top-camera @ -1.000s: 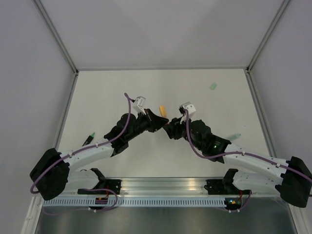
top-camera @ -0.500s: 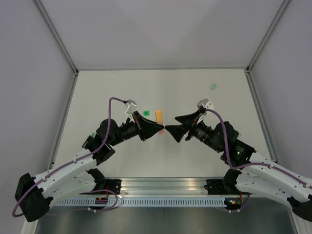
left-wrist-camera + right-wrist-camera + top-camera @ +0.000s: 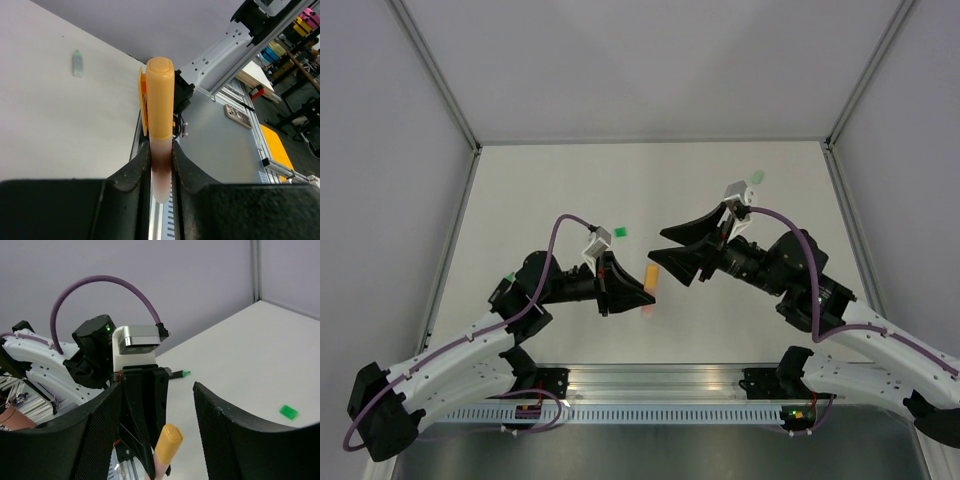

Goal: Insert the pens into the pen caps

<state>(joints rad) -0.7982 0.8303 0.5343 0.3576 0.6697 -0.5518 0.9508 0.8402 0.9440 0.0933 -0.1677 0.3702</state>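
Orange is the one colour that looks finished. The orange pen (image 3: 161, 165) stands clamped between the left fingers (image 3: 132, 175), which are closed tight on its pale lower body. Its orange cap (image 3: 160, 95), clip and all, already sits on the upper end. In the top view the pen is held above the desk (image 3: 560, 190) near its middle, its cap toward the top of the picture.

The right fingers (image 3: 225, 440) stand wide apart and grip nothing. In their own camera the capped pen rises in the gap between them without touching either one.

By my reading, one pen of three is done and two remain. The dark pen (image 3: 178, 373) with the green tip lies bare on the desk, at about 9 o'clock from the left fingers in the top view, half tucked beside the left arm. The mint pen (image 3: 77, 63) also lies uncapped, at about 10 o'clock in the left wrist picture; I cannot find it in the top view.

Both green caps are loose and well apart from those pens. One green cap (image 3: 620, 233) lies at 12 o'clock just beyond the left wrist. The other green cap (image 3: 757, 177) lies at about 1 o'clock, beyond the right arm near the far right side of the desk.

No brand, label or writing can be read on the pens, the caps or the arms.
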